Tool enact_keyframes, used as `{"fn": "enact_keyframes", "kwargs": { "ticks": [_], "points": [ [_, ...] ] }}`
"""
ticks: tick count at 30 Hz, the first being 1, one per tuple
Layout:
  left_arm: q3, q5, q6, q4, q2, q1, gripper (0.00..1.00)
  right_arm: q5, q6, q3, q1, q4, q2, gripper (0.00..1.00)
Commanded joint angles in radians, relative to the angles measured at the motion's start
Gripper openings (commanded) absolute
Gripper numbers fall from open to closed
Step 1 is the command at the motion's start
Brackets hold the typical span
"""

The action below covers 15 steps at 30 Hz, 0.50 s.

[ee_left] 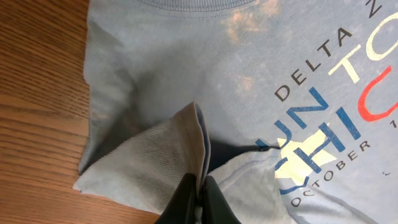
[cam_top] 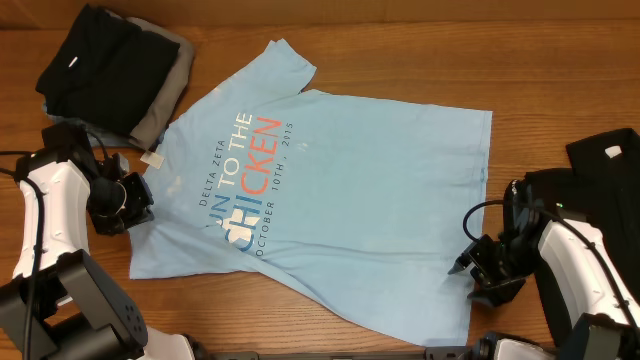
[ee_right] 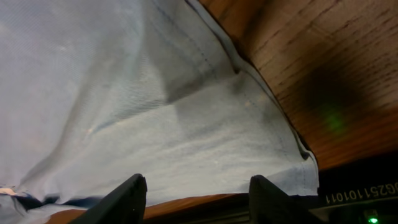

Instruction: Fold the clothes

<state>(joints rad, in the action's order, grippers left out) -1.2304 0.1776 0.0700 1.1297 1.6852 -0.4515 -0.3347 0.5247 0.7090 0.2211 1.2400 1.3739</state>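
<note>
Light blue T-shirt (cam_top: 340,190) lay spread print-side up across the middle of the wooden table (cam_top: 400,40), collar toward the left arm, hem toward the right. Lettering in white, blue and coral; cloth mostly flat, softly creased. Left gripper (ee_left: 200,186) was pinched tight on a raised fold near the shoulder, paler inner side showing. Right gripper (ee_right: 198,196) stood spread wide at the hem corner, gripping nothing. Black garment (cam_top: 95,55) sat folded at the far left corner.

T-shirt (cam_top: 360,170) lies on the table (cam_top: 400,50) — folded pile (cam_top: 110,70) behind-left, another garment (cam_top: 605,155) right.
</note>
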Motion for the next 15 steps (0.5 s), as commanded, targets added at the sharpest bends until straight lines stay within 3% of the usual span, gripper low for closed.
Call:
{"fn": "enact_keyframes", "kwargs": {
  "ticks": [1,15],
  "points": [
    [-0.022,0.016,-0.026,-0.001,0.0,0.007,0.04,0.055,0.154,-0.033,0.004,-0.026,-0.004,0.58],
    [-0.022,0.03,-0.027,-0.012,0.0,0.007,0.04,0.141,0.281,-0.201,0.005,-0.137,-0.004,0.55]
  ]
}}
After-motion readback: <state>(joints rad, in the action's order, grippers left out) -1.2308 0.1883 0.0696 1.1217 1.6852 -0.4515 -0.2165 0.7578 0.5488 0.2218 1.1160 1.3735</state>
